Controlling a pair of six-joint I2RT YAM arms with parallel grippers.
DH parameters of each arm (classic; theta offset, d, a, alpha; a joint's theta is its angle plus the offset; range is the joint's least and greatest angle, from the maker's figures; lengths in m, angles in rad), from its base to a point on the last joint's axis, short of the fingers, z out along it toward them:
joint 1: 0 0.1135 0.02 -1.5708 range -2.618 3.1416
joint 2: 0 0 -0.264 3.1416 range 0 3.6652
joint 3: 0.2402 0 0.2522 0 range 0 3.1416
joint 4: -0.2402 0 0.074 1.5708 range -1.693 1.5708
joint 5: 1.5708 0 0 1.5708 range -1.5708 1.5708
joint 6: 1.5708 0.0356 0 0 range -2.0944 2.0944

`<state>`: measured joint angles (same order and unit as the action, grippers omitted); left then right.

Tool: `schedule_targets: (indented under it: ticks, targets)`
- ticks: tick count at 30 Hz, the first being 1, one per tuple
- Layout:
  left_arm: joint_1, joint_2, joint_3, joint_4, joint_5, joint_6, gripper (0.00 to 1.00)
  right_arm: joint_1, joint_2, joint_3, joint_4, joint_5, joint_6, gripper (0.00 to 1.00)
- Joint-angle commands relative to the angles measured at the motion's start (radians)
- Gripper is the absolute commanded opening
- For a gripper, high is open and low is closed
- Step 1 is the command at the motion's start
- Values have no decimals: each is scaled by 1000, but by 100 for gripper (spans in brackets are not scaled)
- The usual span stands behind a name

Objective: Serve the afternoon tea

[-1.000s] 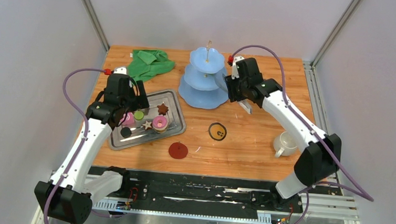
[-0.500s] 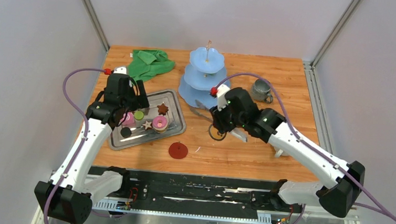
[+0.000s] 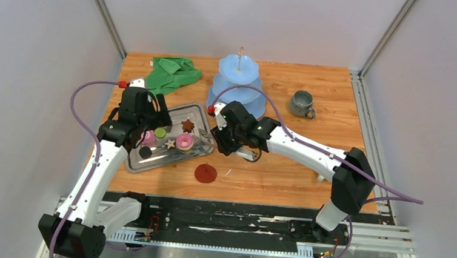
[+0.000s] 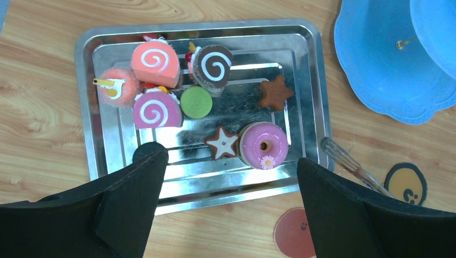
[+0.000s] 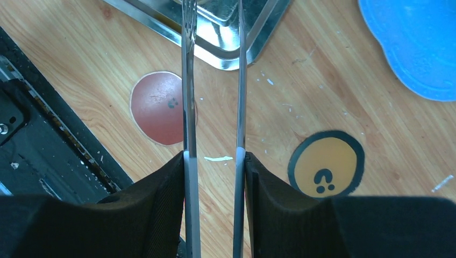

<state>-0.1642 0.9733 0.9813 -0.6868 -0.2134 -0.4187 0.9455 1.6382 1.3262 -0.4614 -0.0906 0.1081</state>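
Hovering spread wide, left gripper [image 4: 232, 161] over steel tray [image 4: 312, 80], pink swirl roll [image 4: 156, 110], green disc [image 4: 196, 102], brown star [image 4: 275, 92] just ahead of its fingers, right gripper [image 5: 214, 158] pinching tongs [image 5: 186, 80], tips at tray corner, grey-green mug [image 3: 301, 104] way off to its right

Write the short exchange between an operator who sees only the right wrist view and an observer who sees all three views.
Operator: What lies on the tray beyond my tongs?
Observer: Toy sweets; a pink doughnut sits nearest the tong tips.
Operator: Where is the left gripper?
Observer: Above the tray, open, holding nothing.
Operator: Any mug on the table?
Observer: A grey-green mug stands on the wood right of the blue stand.
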Motion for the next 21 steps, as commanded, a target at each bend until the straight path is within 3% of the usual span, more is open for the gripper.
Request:
schedule_targets:
  ticks: [1,21]
  targets:
    - [9,-22,-17,2,-12,9,96,28,26,48,45,-52,4,41]
    - [11,-5,-10,12,-9,11,97,45,69,-1,65,-74,-27,44]
